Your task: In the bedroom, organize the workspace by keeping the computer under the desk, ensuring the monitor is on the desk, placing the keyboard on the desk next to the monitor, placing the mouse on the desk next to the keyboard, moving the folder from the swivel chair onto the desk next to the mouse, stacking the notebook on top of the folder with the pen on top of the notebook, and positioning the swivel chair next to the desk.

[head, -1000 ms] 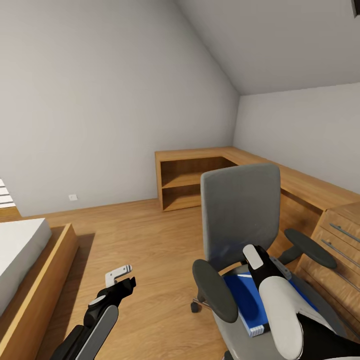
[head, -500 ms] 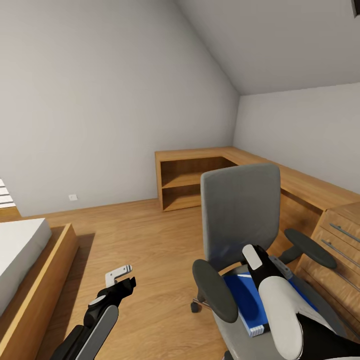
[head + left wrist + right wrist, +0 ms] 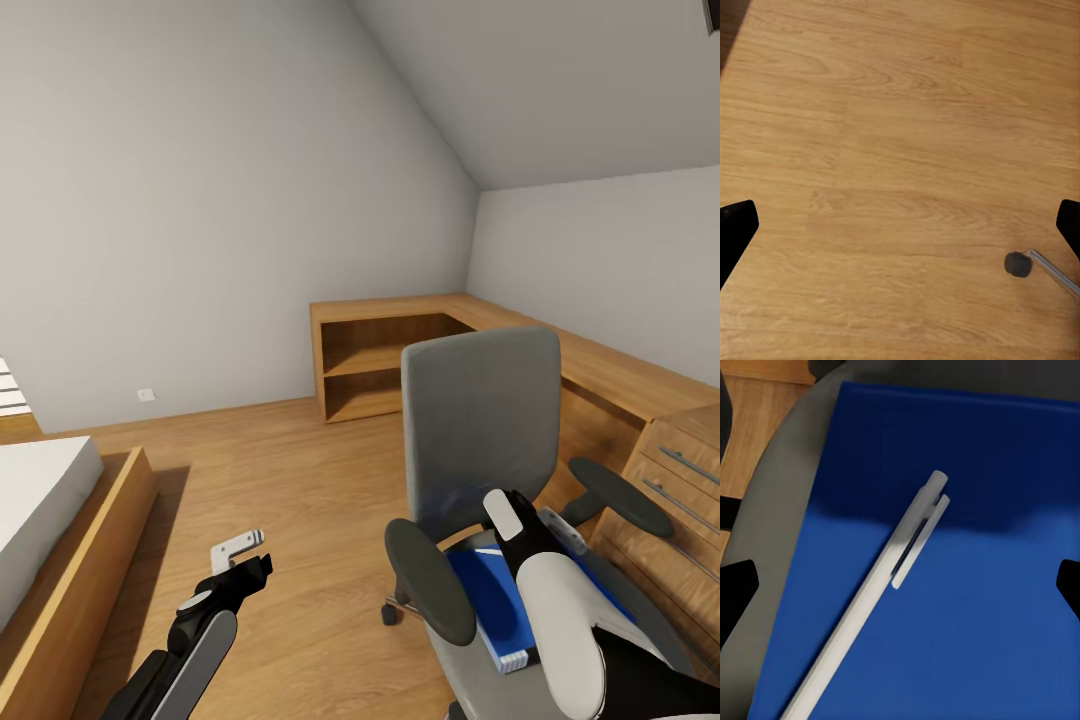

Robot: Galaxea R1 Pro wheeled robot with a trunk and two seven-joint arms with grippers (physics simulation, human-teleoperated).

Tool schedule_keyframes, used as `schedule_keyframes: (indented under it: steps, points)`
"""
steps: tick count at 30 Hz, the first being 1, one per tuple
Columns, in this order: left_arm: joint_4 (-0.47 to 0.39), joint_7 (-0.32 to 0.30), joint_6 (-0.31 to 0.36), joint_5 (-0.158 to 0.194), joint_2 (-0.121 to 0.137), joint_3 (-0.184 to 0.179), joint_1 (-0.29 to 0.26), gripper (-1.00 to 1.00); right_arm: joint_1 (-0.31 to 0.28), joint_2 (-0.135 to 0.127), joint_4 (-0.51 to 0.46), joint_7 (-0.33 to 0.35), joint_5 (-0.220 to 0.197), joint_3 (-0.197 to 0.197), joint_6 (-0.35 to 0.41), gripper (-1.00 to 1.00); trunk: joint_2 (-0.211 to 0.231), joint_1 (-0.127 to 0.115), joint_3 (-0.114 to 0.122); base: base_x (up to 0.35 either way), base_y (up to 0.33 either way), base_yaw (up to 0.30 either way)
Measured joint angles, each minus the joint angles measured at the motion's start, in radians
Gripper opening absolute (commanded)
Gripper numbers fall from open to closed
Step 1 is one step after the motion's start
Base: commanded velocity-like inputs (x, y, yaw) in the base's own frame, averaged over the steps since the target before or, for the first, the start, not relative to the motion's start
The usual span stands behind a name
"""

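Under the right gripper (image 3: 900, 585), whose fingers are spread, a pen (image 3: 877, 592) lies on the folder (image 3: 490, 590) on the chair (image 3: 480, 440). Armrests (image 3: 430, 580) flank it; oak drawers (image 3: 670, 480) stand beside. The left gripper (image 3: 900, 225), also spread, hangs over floor (image 3: 900, 112).

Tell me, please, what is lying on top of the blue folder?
A pale grey pen lies diagonally on the folder, which rests on the swivel chair seat. The right arm covers part of the folder in the head view.

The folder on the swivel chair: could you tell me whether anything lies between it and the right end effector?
Yes: a pen lies diagonally on the folder, right between the open right end effector fingers.
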Motion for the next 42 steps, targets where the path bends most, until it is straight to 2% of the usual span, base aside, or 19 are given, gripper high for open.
schedule_keyframes:
  steps: [30,34,39,42]
  points:
    - [0.0,0.0,0.0,0.0,-0.002,-0.005,0.0,1.0,0.0,0.0,0.001,-0.026,0.001,0.003,-0.002,1.0,0.0,0.0,0.0,0.0,0.0,0.0]
    - [0.0,0.0,0.0,0.0,-0.002,-0.005,0.0,1.0,0.0,0.001,0.001,-0.026,0.001,0.003,-0.002,1.0,-0.028,0.015,-0.012,0.0,0.0,0.0]
    - [0.0,0.0,0.0,0.0,-0.003,-0.005,0.0,1.0,0.0,0.019,0.0,-0.026,0.008,0.003,-0.003,1.0,-0.063,0.034,-0.028,0.0,0.0,0.0]
    - [0.0,0.0,0.0,0.0,-0.004,-0.005,0.0,1.0,0.0,0.024,0.0,-0.026,0.016,0.003,-0.004,1.0,-0.063,0.035,-0.028,0.0,0.0,0.0]
